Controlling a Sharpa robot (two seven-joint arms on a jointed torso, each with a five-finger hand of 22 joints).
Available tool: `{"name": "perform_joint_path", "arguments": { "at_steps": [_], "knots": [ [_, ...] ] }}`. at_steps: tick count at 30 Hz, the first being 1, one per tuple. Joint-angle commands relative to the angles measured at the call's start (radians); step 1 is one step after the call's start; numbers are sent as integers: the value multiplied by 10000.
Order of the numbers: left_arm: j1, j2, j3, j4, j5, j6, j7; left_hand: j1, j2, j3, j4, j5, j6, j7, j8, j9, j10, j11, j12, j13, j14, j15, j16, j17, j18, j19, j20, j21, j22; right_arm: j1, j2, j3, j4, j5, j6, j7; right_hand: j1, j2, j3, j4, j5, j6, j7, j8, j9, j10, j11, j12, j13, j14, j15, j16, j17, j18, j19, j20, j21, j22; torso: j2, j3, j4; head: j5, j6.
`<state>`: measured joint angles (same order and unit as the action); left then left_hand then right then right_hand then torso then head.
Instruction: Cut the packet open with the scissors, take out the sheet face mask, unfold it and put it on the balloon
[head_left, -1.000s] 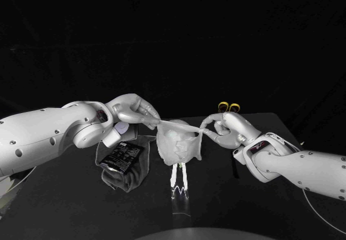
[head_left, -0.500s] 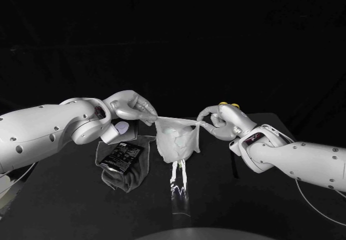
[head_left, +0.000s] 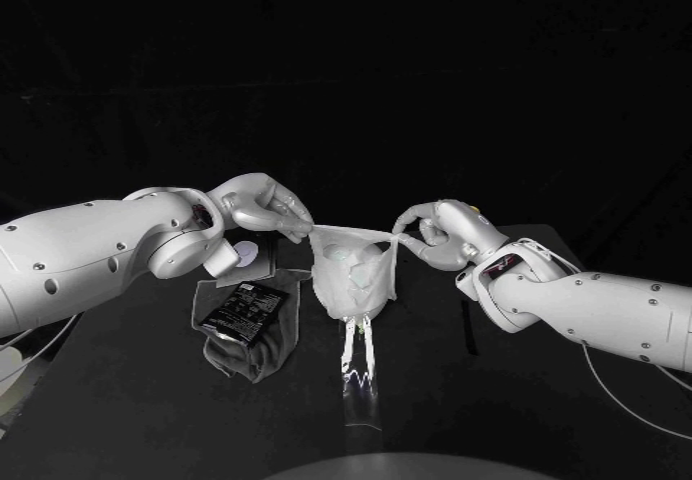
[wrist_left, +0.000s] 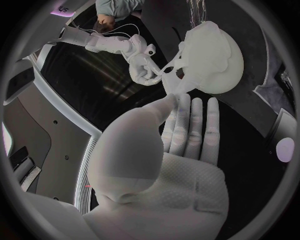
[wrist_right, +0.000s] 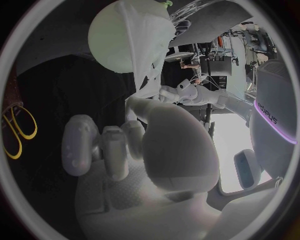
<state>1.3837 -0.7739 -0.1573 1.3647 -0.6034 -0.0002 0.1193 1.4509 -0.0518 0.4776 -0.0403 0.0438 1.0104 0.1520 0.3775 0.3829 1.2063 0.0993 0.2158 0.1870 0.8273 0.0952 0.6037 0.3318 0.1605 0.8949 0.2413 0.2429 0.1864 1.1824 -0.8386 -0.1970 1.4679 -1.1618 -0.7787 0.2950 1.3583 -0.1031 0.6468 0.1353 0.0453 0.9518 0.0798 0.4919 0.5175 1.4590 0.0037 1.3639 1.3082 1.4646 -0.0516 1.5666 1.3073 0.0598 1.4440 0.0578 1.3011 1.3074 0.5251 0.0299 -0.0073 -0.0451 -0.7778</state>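
A pale balloon (head_left: 351, 282) stands on a clear stand (head_left: 358, 375) at mid-table. The white sheet mask (head_left: 361, 258) hangs over its front, its top edge stretched between my two hands. My left hand (head_left: 268, 212) pinches the mask's left corner above the balloon. My right hand (head_left: 434, 236) pinches the right corner at about the same height. The left wrist view shows the mask on the balloon (wrist_left: 211, 56) with my right hand (wrist_left: 143, 65) beside it. The right wrist view shows the balloon (wrist_right: 112, 37), the draped mask (wrist_right: 148, 42) and the scissors' yellow handles (wrist_right: 16, 131).
The black cut packet (head_left: 242, 309) lies on a dark cloth (head_left: 257, 355) left of the stand. A small pale disc (head_left: 248, 250) sits behind it. A thin dark bar (head_left: 469, 330) lies under my right forearm. The table's back edge (head_left: 555, 228) runs behind my right hand.
Both hands have moved a little and drawn the mask's top edge tauter over the balloon. My right hand now covers the yellow scissor handles in the head view.
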Motion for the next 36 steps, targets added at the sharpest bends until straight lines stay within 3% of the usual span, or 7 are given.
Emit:
{"name": "perform_joint_path", "arguments": {
  "at_steps": [1, 7, 17, 29, 36],
  "knots": [
    [28, 149, 19, -136, -105, 12, -36, 37, 98, 14, -49, 40, 49, 13, 27, 1074, 42, -34, 63, 11, 27, -39, 55, -12, 70, -3, -35, 53, 13, 17, 83, 7, -141, -261, 534, -100, 104, 8, -57, 1, 32, 78, 18, 52, 36, 13, 25, -79, 872, 1062, 4, 42, 2635, -16, -101, -2, -53, 1858, -20, 1, -18, -4, -19],
    [30, 470, 20, -432, -331, 10, -324, 32, 100, 14, -50, 40, 48, 15, 26, 1076, 41, -33, 64, 13, 27, -39, 55, -14, 68, -6, -36, 57, 17, 22, 283, 7, -365, -476, 811, -237, 110, 13, -57, 1, 31, 70, 21, 48, 33, 7, 27, -89, 866, 1062, 5, 42, 2635, -8, -120, -2, -93, 1846, -26, 12, -22, -32, -25],
    [25, 954, 18, -955, -614, -400, -947, 29, 116, 31, -57, 40, 46, 15, 24, 1083, 39, -32, 66, 18, 31, -40, 58, -21, 67, -15, -41, 76, 33, 23, 567, 7, -691, -554, 588, -544, 119, 20, -60, 1, 32, 55, 28, 40, 26, -17, 32, -131, 835, 1062, 7, 42, 2634, 6, -155, -1, -164, 1826, -21, 3, -18, -85, 4],
    [18, 1181, 17, -1315, -812, -768, -1244, 21, 127, 48, -63, 39, 44, 16, 22, 1090, 37, -30, 69, 24, 37, -41, 62, -28, 66, -19, -48, 98, 51, 23, 744, 10, -1000, -493, 303, -794, 128, 32, -62, 4, 32, 36, 37, 31, 18, -38, 39, -168, 810, 1049, 10, 20, 2594, 24, -197, 1, -248, 1802, -26, 9, -26, -76, 4],
    [-17, 1312, 11, -1442, -863, -716, -1305, 20, 128, 52, -66, 39, 44, 16, 21, 1091, 37, -31, 69, 25, 39, -41, 63, -29, 66, -20, -49, 103, 55, 23, 862, 11, -1151, -433, 458, -845, 129, 38, -67, 9, 31, 29, 42, 28, 14, -41, 43, -171, 810, 1044, 13, 13, 2581, 30, -212, 3, -279, 1793, -21, 1, -32, -106, 18]
  ]
}}
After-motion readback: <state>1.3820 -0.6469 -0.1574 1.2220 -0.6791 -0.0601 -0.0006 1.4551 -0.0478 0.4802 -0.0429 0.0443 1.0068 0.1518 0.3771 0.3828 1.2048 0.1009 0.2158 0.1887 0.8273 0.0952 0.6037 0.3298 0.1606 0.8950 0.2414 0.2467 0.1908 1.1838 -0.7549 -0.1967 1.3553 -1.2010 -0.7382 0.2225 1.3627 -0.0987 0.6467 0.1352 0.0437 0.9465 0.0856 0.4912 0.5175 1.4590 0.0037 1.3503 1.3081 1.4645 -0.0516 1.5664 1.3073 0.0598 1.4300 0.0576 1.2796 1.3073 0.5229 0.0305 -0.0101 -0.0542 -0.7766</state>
